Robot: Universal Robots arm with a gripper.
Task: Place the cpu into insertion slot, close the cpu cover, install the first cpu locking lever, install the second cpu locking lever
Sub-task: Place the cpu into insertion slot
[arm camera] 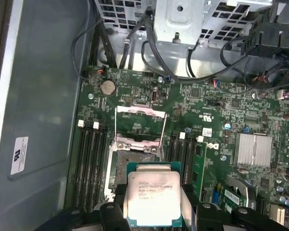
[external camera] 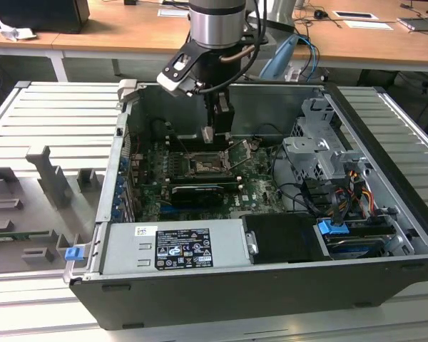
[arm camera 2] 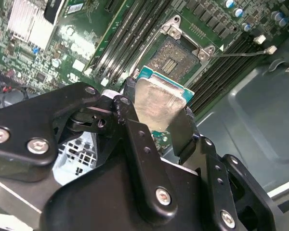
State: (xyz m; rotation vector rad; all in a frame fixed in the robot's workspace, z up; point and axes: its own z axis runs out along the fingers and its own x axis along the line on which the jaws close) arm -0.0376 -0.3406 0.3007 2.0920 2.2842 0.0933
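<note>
- Gripper (external camera: 212,135) first: I see the black two-finger gripper shut tight on the cpu (arm camera: 151,197), a small flat square chip with a pale silver metal face.
- In the second wrist view the black fingers (arm camera 2: 185,127) press on two opposite edges of the cpu (arm camera 2: 156,103), and its silver face is turned towards that camera.
- The cpu hangs in the air over the flat green circuit board (arm camera: 207,96). It does not touch the board.
- The insertion slot (arm camera: 134,156), a square dark socket with a thin silver rim, sits just past the cpu in the first wrist view. It has no chip in it.
- In the exterior view the slot (external camera: 202,166) is below the gripper, with a gap between them.
- The cpu cover (arm camera: 139,111), a square silver metal frame with a big window, is flipped open on the right side of the slot in the exterior view.
- Long black memory slots (arm camera: 89,163) run on both sides of the socket.
- All of this is inside the open black computer case (external camera: 221,292), and a grey metal power supply box (external camera: 175,242) sits along its near side.
</note>
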